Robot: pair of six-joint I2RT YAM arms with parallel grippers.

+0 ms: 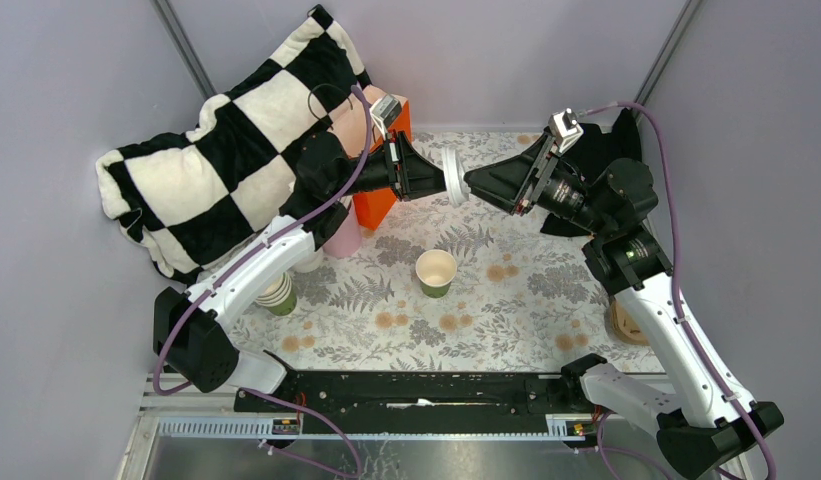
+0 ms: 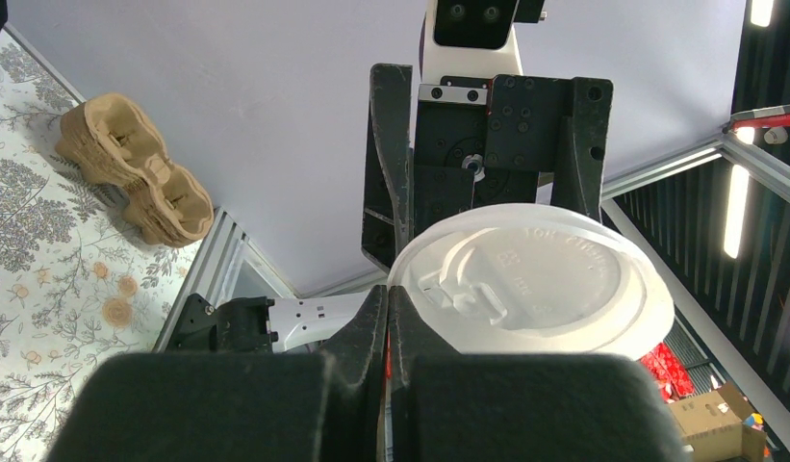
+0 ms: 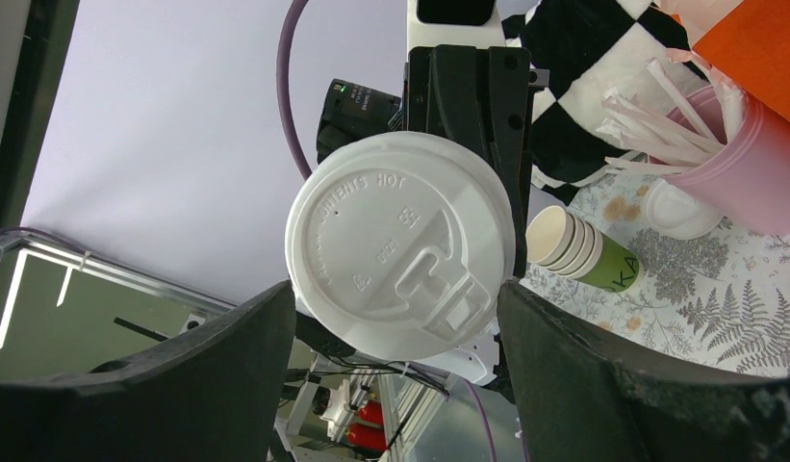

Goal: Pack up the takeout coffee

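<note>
A worktop (image 1: 526, 300) covered in a pale fern-print cloth sits between grey walls. A large black-and-white checked pillow (image 1: 236, 150) slumps at its back left corner.

Two robot arms reach up from the near edge and meet nose to nose in the air above the back of the worktop. The left end effector (image 2: 386, 310) is pinched tight on the rim of a white plastic lid (image 3: 400, 245), holding it on edge. The right end effector (image 1: 473, 183) is spread wide, one finger on each side of the same lid. Whether those fingers touch it cannot be told.

An orange box (image 1: 381, 200) stands just beside the pillow, under the left arm. A brown pulp carrier (image 2: 136, 173) lies at the right edge of the worktop. A pink cup (image 3: 747, 173) of white sticks stands in front of the box. A cup stack (image 3: 583, 248), green outside and beige inside, stands upright near the left arm.

One green cup (image 1: 436, 272) stands upright and uncovered mid-worktop, below the held lid and well apart from it. A second lid (image 3: 677, 207) rests flat by the pink cup.
</note>
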